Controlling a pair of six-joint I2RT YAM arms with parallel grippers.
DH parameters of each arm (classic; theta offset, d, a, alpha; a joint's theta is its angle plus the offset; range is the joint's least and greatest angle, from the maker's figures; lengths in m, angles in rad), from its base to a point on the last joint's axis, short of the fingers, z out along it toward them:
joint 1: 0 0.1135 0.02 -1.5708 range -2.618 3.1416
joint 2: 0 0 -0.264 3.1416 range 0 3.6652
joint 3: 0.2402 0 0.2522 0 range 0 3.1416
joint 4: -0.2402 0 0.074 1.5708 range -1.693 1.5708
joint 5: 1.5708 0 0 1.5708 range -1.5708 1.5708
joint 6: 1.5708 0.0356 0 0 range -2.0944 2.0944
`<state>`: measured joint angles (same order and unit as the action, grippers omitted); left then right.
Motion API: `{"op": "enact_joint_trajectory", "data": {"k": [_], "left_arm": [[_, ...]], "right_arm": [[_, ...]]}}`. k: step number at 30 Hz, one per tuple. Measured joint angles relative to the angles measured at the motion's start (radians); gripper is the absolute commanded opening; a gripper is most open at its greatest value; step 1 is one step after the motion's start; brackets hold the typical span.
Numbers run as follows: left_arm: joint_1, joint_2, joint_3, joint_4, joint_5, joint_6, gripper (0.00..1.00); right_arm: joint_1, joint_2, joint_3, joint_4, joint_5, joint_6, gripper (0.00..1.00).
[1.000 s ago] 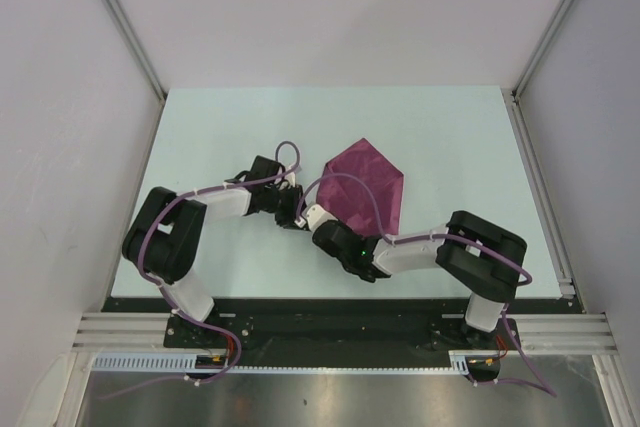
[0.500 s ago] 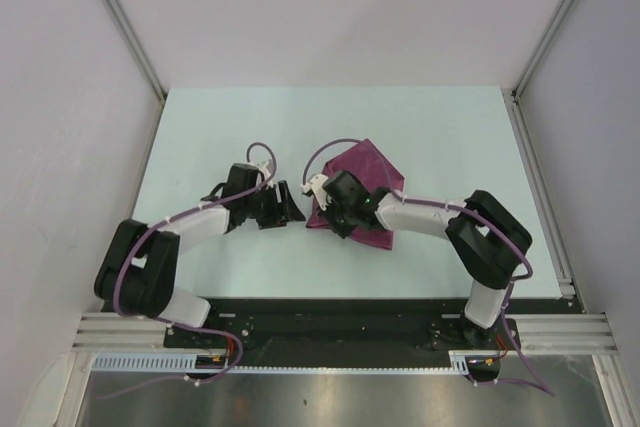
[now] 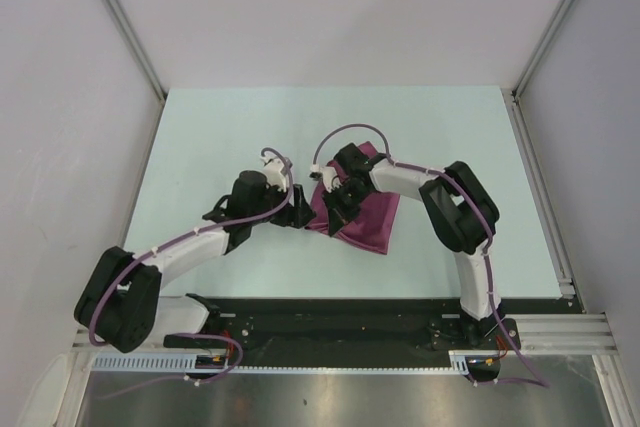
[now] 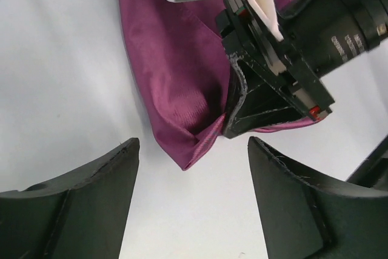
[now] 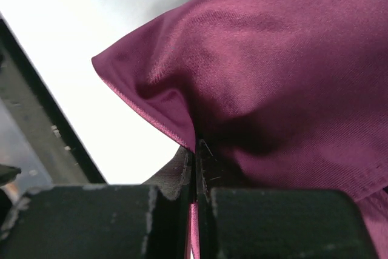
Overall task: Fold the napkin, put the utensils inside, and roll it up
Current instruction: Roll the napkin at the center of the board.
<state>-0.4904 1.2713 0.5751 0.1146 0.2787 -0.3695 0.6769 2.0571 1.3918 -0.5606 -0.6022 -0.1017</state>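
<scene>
Folding step, by my read. Right pincer (image 5: 195, 174) clamped together on napkin (image 5: 273, 65), pinching fold near corner, cloth bunched beyond its tips. Left pincer (image 4: 191, 204) apart, empty; napkin corner just ahead of it, in line with gap, not touching either finger. Napkin lies on table (image 3: 220, 127), partly doubled. Utensil: I see none. Next move, I judge: carry pinched edge across, lay flat, use left pincer to pin corner.

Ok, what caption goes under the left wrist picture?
Open left gripper faces the napkin corner that the right gripper pinches.
</scene>
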Motion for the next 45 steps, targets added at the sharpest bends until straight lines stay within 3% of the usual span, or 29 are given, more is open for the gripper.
{"op": "enact_joint_trajectory", "data": {"k": [11, 19, 36, 45], "left_arm": [[-0.096, 0.064, -0.013, 0.086, -0.056, 0.135, 0.8], [-0.112, 0.125, -0.027, 0.144, -0.068, 0.169, 0.78], [-0.116, 0.235, -0.029, 0.266, -0.058, 0.168, 0.59], [-0.116, 0.26, -0.037, 0.312, -0.06, 0.157, 0.42]], "right_arm": [[-0.097, 0.127, 0.077, -0.068, -0.251, 0.022, 0.0], [-0.132, 0.196, 0.125, -0.12, -0.348, 0.023, 0.0], [-0.158, 0.263, 0.175, -0.182, -0.429, 0.024, 0.0], [-0.161, 0.275, 0.185, -0.195, -0.442, 0.024, 0.0]]}}
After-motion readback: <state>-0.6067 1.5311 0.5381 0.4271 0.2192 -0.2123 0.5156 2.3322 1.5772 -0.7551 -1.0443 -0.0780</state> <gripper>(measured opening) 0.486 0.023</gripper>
